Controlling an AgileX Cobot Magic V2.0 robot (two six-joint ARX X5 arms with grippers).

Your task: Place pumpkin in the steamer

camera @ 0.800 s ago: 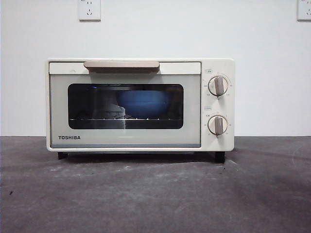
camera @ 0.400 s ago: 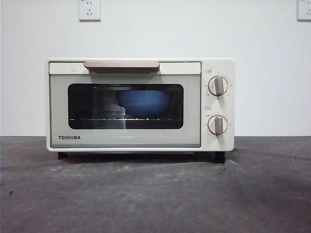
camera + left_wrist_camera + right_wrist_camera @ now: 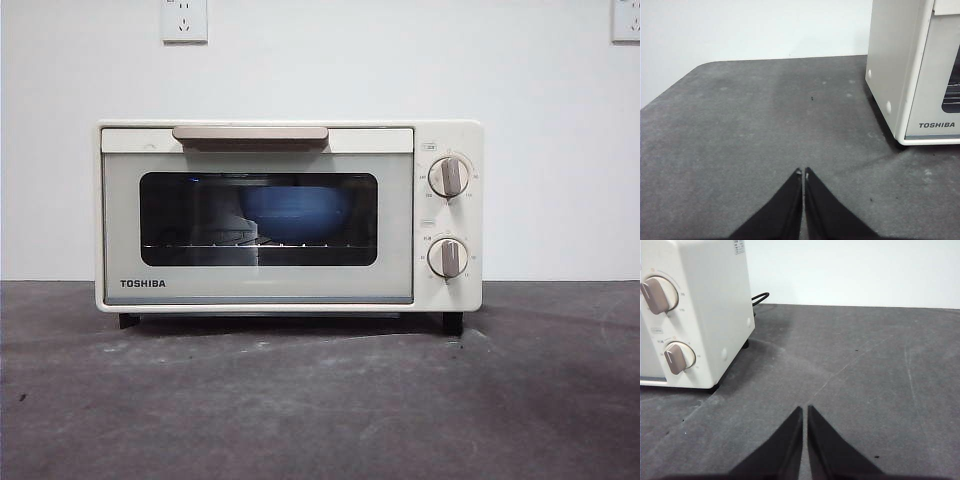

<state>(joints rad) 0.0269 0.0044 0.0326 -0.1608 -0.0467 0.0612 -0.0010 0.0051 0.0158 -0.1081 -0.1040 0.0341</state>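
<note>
The steamer (image 3: pixel 290 215) is a cream-white TOSHIBA oven standing on the dark table with its door closed. Through the dark glass window I see a blue bowl (image 3: pixel 295 212) on the wire rack inside. The pumpkin is not in view. My left gripper (image 3: pixel 803 173) is shut and empty, over bare table off the oven's left side (image 3: pixel 895 75). My right gripper (image 3: pixel 804 409) is shut and empty, over bare table off the oven's right side (image 3: pixel 705 305). Neither gripper shows in the front view.
The oven has a beige handle (image 3: pixel 250 134) on top of the door and two round knobs (image 3: pixel 449 176) on the right. A black power cord (image 3: pixel 760 297) runs behind it. White wall with sockets (image 3: pixel 184 20) stands behind the grey table (image 3: pixel 320 400).
</note>
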